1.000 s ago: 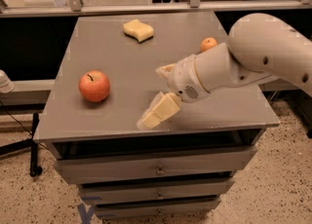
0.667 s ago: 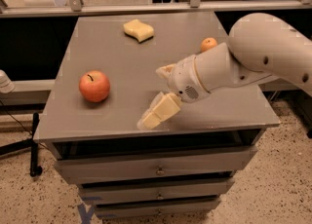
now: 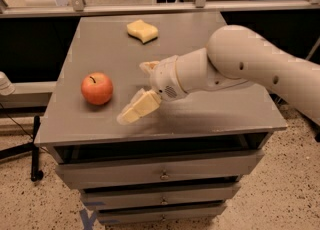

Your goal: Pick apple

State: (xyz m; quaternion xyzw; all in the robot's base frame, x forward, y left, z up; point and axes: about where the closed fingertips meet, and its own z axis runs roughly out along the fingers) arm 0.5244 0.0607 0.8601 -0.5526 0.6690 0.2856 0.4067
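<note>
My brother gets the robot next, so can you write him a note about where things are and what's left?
Gripper: open and empty, low over the front of the grey cabinet top, just right of the apple, not touching it.
Apple: sits on the left side of the cabinet top, stem up.
Yellow sponge: near the back edge, away from both.
Done: nothing picked yet.
Left: move the gripper around the apple, close on it, lift.

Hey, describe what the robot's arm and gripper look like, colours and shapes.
The arm is a thick, smooth off-white tube with small dark dots. The gripper, above the table beside the apple, has two pale yellowish flat fingers on a rounded white wrist.
</note>
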